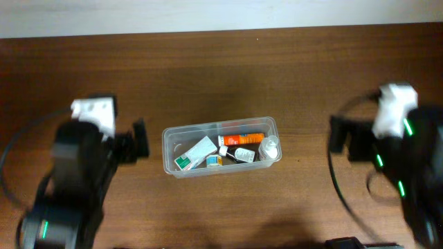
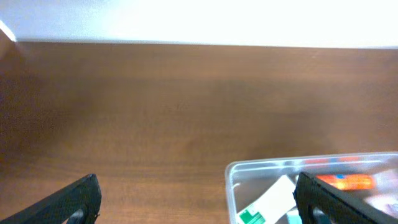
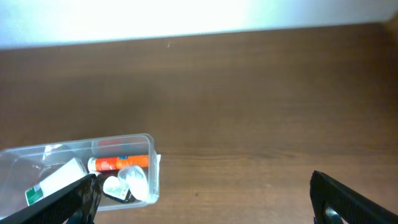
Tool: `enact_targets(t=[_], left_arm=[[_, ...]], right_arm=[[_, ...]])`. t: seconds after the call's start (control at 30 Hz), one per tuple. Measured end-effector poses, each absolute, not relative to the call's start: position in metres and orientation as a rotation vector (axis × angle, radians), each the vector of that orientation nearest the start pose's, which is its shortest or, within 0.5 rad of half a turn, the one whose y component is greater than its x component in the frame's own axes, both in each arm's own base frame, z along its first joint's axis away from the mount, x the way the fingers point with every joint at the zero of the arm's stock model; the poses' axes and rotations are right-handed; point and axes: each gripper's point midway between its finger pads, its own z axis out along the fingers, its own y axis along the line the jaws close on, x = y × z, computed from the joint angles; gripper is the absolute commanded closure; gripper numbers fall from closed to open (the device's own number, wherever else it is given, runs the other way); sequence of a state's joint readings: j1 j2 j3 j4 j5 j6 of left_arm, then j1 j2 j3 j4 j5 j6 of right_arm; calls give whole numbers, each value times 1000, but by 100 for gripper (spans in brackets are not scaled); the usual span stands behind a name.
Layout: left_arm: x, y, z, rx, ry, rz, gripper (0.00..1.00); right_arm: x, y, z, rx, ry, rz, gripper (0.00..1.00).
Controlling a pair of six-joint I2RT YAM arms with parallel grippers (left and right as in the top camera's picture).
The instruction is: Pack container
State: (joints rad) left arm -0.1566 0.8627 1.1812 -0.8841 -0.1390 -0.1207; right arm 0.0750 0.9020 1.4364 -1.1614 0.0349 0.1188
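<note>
The packing looks about done to me; the container (image 1: 208,126) sits mid-table between the arms, with a white-and-green carton (image 1: 196,153), an orange tube (image 1: 243,140) and small bottles (image 1: 243,155) inside; the care now is to keep both arms off its walls and not nudge it; the left gripper (image 1: 142,140) is high above the table, left of the container, spread wide, holding nothing; the right gripper (image 1: 337,135) is well apart, equally wide and empty.
</note>
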Motion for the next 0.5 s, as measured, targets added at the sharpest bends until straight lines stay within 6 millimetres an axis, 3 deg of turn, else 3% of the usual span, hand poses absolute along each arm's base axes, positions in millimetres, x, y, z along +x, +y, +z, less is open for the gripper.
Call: enact_targets(t=[0.07, 0.2, 0.37, 0.5], left_arm=[[241, -15, 323, -44, 2047, -38, 0], [208, -11, 311, -46, 1974, -55, 0], [190, -9, 288, -39, 2015, -55, 0], [179, -8, 273, -35, 2078, -45, 0]], right_arm=[[201, 4, 351, 103, 2117, 57, 2], [158, -4, 317, 137, 2070, 46, 2], [129, -8, 275, 151, 2084, 33, 2], [116, -10, 268, 155, 2076, 30, 2]])
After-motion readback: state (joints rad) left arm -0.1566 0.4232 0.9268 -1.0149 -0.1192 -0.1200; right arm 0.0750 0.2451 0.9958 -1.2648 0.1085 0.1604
